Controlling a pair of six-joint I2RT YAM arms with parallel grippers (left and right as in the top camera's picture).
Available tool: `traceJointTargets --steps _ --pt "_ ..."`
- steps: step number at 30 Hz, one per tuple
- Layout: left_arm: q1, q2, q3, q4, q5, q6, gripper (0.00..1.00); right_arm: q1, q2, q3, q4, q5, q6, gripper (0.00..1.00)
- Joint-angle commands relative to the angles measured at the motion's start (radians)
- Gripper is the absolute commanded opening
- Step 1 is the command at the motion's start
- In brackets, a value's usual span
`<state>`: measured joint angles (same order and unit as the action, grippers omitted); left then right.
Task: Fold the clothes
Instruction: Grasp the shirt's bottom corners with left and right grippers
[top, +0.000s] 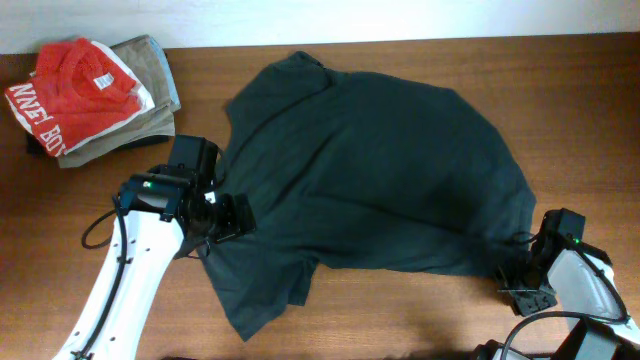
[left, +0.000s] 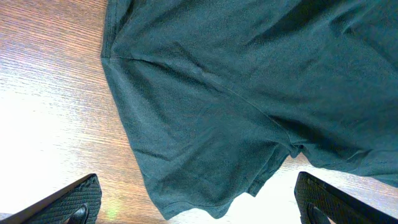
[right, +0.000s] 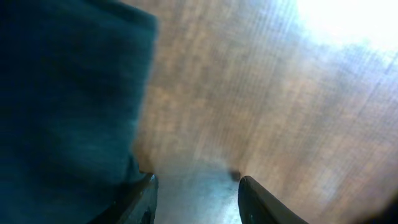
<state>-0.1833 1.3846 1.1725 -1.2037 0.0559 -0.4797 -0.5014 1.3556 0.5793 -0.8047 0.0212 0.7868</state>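
Two claws show: the left gripper (left: 199, 202) is spread wide over the dark green-black T-shirt (top: 380, 170) sprawled across the table (top: 400, 320) centre. The blurred right gripper (right: 196, 193) at 4 o'clock is parted beside its hem. At 10 o'clock we read "NNEY BO" on the red shirt (top: 75, 85), the rest cut off.

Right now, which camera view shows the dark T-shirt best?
The overhead view: the whole dark T-shirt lies spread on the table, with most of its outline visible. The left wrist view shows only one part near its edge, close up. The right wrist view shows just a blurred strip of fabric.
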Motion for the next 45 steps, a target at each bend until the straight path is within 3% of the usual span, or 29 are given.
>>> traceJointTargets --steps 1,12,27,45 --pt "-0.005 0.001 -0.01 0.0 0.007 0.002 0.99 -0.003 -0.012 -0.006 -0.005 -0.036 -0.019 0.46" --pt "-0.005 0.001 -0.01 -0.002 0.007 0.002 0.99 -0.004 -0.134 0.075 -0.133 -0.009 -0.05 0.47" --pt "-0.005 0.001 -0.01 -0.002 0.007 0.002 0.99 -0.003 0.044 0.058 -0.039 -0.011 -0.05 0.49" --pt "-0.005 0.001 -0.01 -0.001 0.007 0.002 0.99 -0.003 0.06 0.025 0.03 -0.053 -0.05 0.48"
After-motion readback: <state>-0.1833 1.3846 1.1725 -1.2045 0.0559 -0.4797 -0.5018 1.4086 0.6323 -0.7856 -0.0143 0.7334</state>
